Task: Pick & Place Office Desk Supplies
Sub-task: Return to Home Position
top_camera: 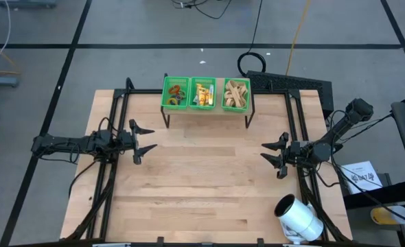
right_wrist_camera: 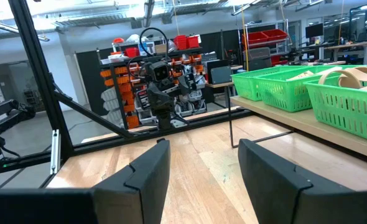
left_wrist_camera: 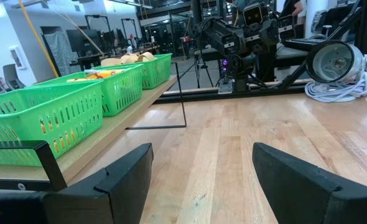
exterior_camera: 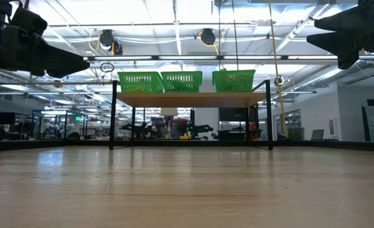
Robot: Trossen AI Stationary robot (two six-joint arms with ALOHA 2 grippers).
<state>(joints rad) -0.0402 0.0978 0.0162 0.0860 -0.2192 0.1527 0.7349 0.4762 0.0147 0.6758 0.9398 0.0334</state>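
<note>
Low view: bins (exterior_camera: pixel 181 81) hide their contents; left end effector (top_camera: pixel 152 138) and right end effector (top_camera: pixel 264 151) both gape empty.

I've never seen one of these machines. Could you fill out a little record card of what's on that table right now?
Table: light wood
Shelf: at the far edge, carrying three green bins
Left bin: small coloured rings
Middle bin: mostly yellow pieces
Right bin: tan loops
Left gripper: open, empty, above the table's left side
Right gripper: open, empty, above the right side
Also there: white cylinder lying at the near right corner
</note>
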